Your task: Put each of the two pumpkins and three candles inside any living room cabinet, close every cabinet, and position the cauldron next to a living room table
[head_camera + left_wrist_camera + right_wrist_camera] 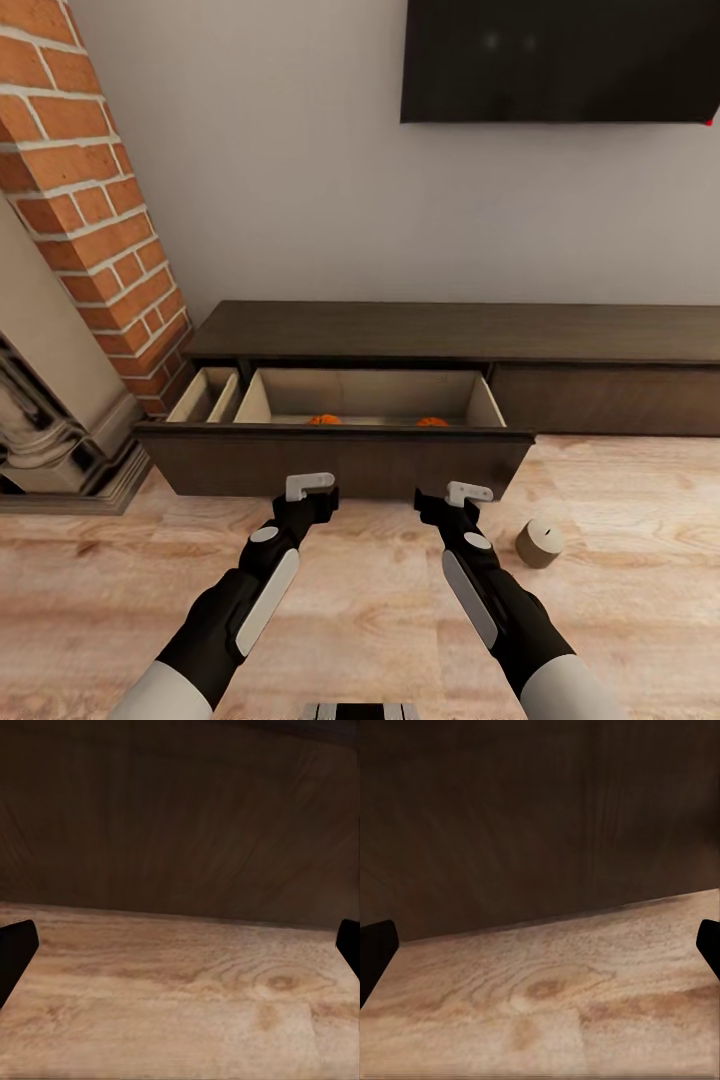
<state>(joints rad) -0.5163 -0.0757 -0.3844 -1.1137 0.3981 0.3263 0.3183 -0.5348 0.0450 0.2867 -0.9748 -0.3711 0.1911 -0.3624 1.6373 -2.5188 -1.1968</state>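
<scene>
The long low dark-brown cabinet [450, 335] stands against the wall with a wide drawer [340, 455] pulled out, pale beige inside. The tops of two orange pumpkins [323, 420] [432, 422] peek over its front. One beige-grey candle [540, 543] stands on the floor, right of the drawer. My left gripper [312, 487] [180, 945] and right gripper [462, 492] [540, 945] hover low just before the drawer front, both open and holding nothing. The cauldron and the table are out of view.
A narrow compartment [205, 395] left of the drawer is also open. A brick column [95, 200] and a stone fireplace base [60, 450] stand at the left. A dark screen [560, 60] hangs on the wall. Wooden floor [620, 620] stretches to the right.
</scene>
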